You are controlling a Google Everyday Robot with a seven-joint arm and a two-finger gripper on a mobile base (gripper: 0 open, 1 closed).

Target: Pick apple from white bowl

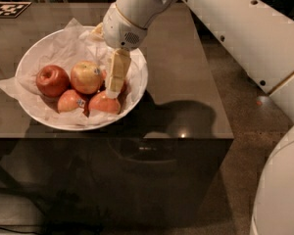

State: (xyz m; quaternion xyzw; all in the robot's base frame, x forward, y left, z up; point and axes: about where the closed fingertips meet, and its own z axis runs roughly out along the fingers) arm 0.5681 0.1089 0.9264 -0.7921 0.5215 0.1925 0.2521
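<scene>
The apple [85,77] sits near the middle of the white bowl [25,62], on the crumpled paper lining [63,45]. Its yellow-green face is turned up and a small dark sticker shows on its right shoulder. It looks firm and round with smooth, waxy skin. I judge it solid enough to take a real squeeze, slick enough to squirt out of a shallow pinch, and likely to bruise if I clamp too hard. It has some weight, so I want the grip across its widest girth, coming from above, not up near the stem.

It is crowded. A dark red apple [53,81] presses against its left side, and two smaller red-orange apples [71,101] [104,103] lie just in front of it. That leaves the back flank as the freest place to get in.

The end effector [112,89] is down inside the bowl, just beside the apple on its right, its pale tip low among the fruit and partly covering another small apple. I cannot tell whether it touches the target, but it is set wide. It does not appear to be holding anything.

The paper could snag and lift with the fruit. The bowl rests on a dark surface [186,82], near its front left. The white arm [225,28] reaches in from the right, and a black-and-white marker [10,9] lies at the far left corner.
</scene>
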